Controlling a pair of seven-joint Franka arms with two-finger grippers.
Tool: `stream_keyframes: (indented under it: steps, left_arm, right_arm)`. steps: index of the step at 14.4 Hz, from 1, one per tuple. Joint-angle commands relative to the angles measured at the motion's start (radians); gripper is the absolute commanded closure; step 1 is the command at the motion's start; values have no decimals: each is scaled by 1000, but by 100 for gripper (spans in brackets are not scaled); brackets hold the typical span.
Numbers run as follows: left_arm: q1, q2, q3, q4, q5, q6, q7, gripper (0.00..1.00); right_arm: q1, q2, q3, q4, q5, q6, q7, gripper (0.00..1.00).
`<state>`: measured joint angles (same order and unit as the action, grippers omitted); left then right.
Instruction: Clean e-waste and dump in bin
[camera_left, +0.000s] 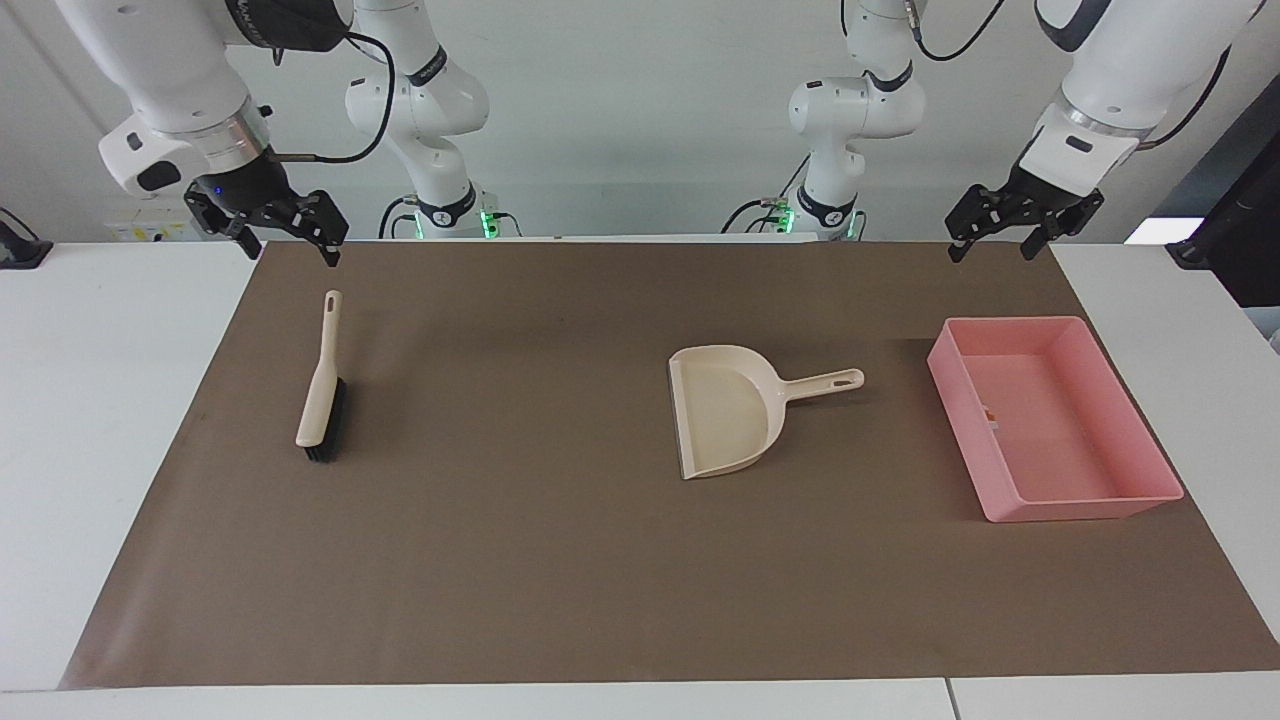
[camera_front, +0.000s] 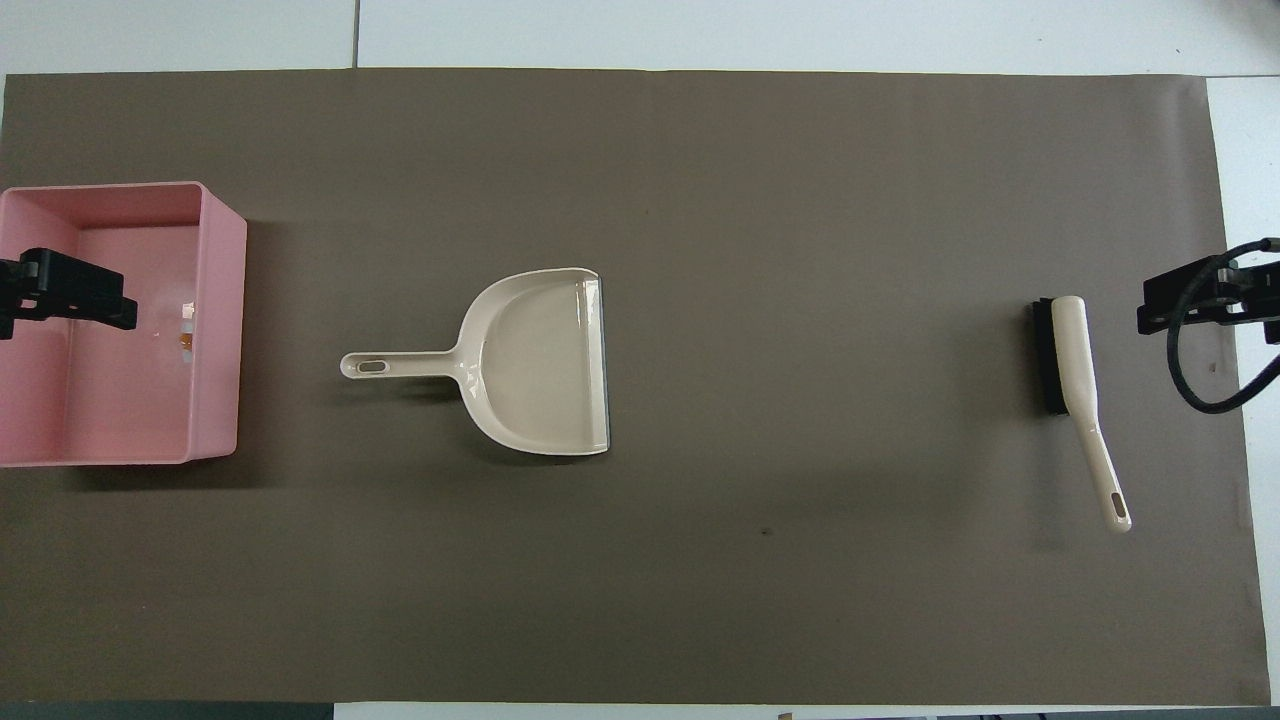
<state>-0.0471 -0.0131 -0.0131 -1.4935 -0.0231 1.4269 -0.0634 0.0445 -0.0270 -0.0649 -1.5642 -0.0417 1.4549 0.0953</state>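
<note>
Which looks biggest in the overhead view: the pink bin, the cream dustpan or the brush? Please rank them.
1. Pink bin, though the picture's edge cuts part of it off.
2. Cream dustpan, handle included.
3. Brush, long but narrow.

All three lie flat on the same brown mat, so nearness hardly skews this.

My white desk (camera_left: 120, 420) carries a brown mat (camera_left: 560, 560); on it lie brush (camera_left: 322, 385) mid-left, dustpan (camera_left: 725, 410) centre, pink bin (camera_left: 1120, 500) right.
</note>
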Motion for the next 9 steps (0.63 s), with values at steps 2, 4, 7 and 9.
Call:
stream_keyframes:
  steps: [2, 4, 7, 9]
  left_arm:
    - [27, -19, -5, 13, -14, -89, 34, 1]
    - [29, -36, -5, -13, -9, -89, 28, 1]
    - [27, -57, -8, -50, 11, -74, 25, 1]
    - [26, -59, -8, -60, 11, -60, 28, 1]
  right_arm:
    - [-15, -24, 13, -27, -6, 5, -5, 0]
    - [-15, -24, 13, -27, -6, 5, -5, 0]
    - [-15, -24, 13, -27, -6, 5, -5, 0]
    - [-15, -24, 13, -27, -6, 5, -5, 0]
